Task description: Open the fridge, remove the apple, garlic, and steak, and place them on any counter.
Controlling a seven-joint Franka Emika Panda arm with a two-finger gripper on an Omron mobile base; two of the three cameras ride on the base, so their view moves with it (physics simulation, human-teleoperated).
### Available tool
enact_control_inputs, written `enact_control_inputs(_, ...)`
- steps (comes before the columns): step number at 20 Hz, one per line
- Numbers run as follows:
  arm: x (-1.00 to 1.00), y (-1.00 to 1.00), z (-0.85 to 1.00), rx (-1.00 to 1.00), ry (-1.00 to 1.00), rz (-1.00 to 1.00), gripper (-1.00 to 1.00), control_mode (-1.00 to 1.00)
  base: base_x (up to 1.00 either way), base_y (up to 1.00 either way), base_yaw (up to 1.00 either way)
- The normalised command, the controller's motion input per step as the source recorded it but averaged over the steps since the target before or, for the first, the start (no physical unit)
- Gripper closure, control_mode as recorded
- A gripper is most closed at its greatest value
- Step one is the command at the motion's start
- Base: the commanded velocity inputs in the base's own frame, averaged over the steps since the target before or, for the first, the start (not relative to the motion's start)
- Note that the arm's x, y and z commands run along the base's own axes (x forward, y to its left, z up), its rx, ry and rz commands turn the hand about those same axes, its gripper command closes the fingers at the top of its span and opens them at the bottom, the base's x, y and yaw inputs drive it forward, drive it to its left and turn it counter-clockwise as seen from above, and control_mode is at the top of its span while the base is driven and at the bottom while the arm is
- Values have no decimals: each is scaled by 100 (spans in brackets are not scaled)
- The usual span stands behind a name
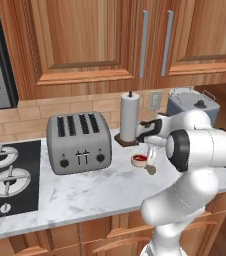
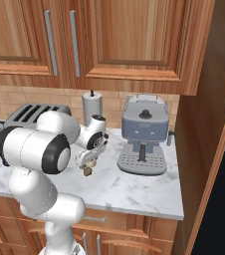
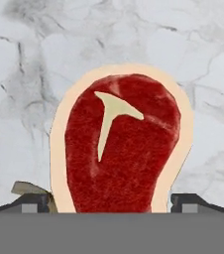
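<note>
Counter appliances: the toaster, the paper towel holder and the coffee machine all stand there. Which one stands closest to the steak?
The paper towel holder: the steak lies just in front of its base, with the toaster and coffee machine farther off.

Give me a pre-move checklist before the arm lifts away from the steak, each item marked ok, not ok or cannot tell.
1. Steak lying flat on the counter: ok.
2. Gripper jaws standing wide, one either side of the steak: ok.
3. Fingertips clear of the meat: cannot tell.
4. Garlic on the counter beside the steak: ok.
5. Apple out of the fridge: cannot tell.
6. Paper towel holder apart from the hand: ok.
</note>
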Motion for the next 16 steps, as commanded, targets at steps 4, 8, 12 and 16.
enact_control_inputs(4,-56,3,0,0,-21,0,-100,-100,0,0,0)
enact_control_inputs(8,-63,-1,22,1,-20,0,-100,-100,0,0,0)
enact_control_inputs(12,-52,-14,47,0,-13,0,-100,-100,0,0,0)
enact_control_inputs(16,-38,-17,69,0,-17,0,-100,-100,0,0,0)
